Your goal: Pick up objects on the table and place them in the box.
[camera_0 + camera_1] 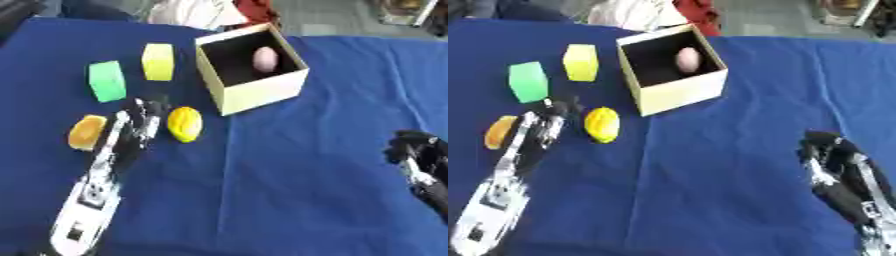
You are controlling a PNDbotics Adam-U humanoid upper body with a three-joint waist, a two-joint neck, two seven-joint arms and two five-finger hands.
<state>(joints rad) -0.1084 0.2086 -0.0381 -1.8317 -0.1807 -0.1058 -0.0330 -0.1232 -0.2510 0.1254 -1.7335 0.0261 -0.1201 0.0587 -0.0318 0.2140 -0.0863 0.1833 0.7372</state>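
Observation:
An open cream box (262, 92) stands at the back centre with a pink egg-shaped object (265, 59) inside. Left of it lie a yellow block (158, 61) and a green block (107, 80). Nearer me are a ribbed yellow fruit-like object (185, 124) and an orange piece (87, 132). My left hand (136, 122) reaches forward between those two, its fingers stretched out and holding nothing. My right hand (826, 150) hovers at the right, fingers relaxed, far from the objects.
A blue cloth (289, 175) covers the table. Bundled white and red fabric (206, 12) lies past the far edge behind the box.

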